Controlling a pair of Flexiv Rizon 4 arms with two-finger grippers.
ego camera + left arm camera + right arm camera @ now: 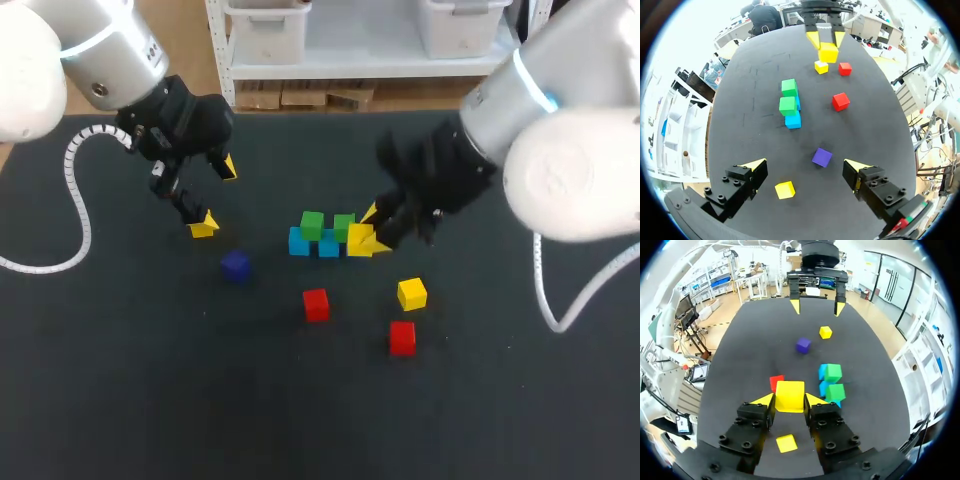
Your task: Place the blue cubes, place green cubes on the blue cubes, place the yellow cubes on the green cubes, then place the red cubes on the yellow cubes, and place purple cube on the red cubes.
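Three blue cubes point(298, 243) lie side by side mid-table, with two green cubes point(312, 224) on top; the right wrist view shows the same green cubes point(833, 373). My right gripper point(372, 232) is shut on a yellow cube point(790, 396), which sits just right of the stack point(358, 240). My left gripper point(805, 167) hangs open over the table's left part, with another yellow cube point(784, 190) on the table between its fingers. The purple cube point(235, 265) lies ahead of it. Two red cubes point(316, 304) point(402, 337) and a third yellow cube point(411, 293) lie nearer the front.
Dark table mat point(120, 400) spreads wide at the front and far left. Loose red and yellow cubes sit close under my right arm.
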